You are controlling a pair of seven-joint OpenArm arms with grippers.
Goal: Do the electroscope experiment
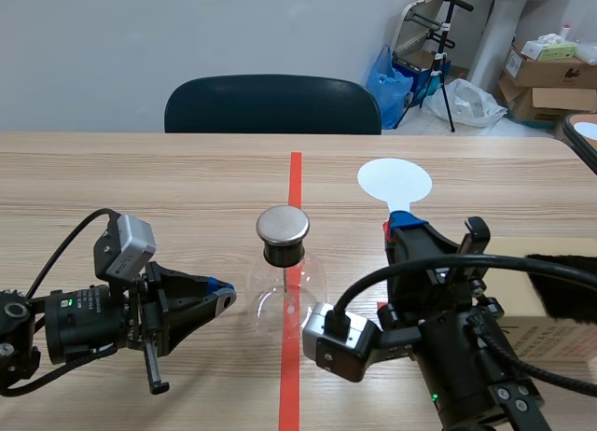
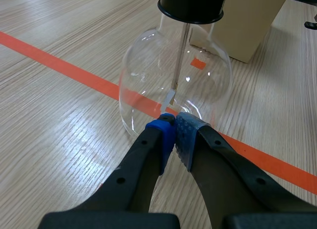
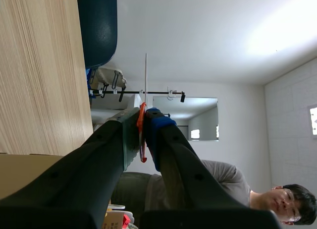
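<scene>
Approach step, seemingly. Right gripper [image 1: 403, 230], jaws clamped on paddle [image 1: 395, 181], beside flask [image 1: 284, 286]; left gripper [image 2: 174, 132], jaws closed and empty, just beside flask. Next move probably needs paddle brought to cap [image 1: 283, 225].

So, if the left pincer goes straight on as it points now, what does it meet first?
The flask: the shut left pincer points at its glass wall, very close ahead.

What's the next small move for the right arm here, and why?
Probably swing the right gripper toward the robot's left, bringing the white disc it holds by its red handle to the metal cap of the electroscope. The disc stands off to the cap's side, not touching it.
</scene>
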